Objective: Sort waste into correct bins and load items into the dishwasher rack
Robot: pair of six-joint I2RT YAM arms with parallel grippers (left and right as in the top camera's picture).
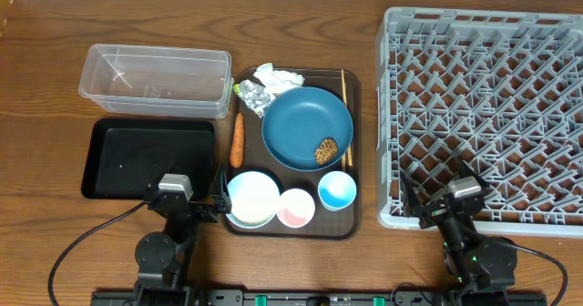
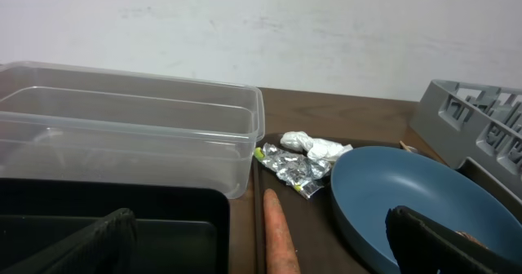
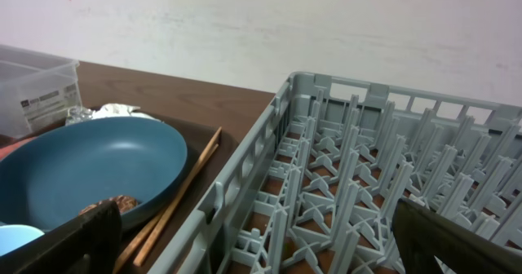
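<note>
Your left gripper (image 1: 187, 199) stands wide open and empty in the lower left of the overhead picture, at the lower right corner of the black tray (image 1: 118, 160). Your right gripper (image 1: 453, 203), lower right, is also wide open and empty, at the lower edge of the dishwasher rack (image 1: 483, 78). Between them lies the brown serving tray (image 1: 321, 227). It carries the blue plate (image 1: 301, 124) with the brown food lump (image 1: 326, 150), the carrot (image 1: 237, 139), the foil wrapper (image 1: 254, 96), the white paper (image 1: 276, 76) and the chopsticks (image 1: 343, 87). The clear tub (image 1: 155, 78) is at the upper left.
</note>
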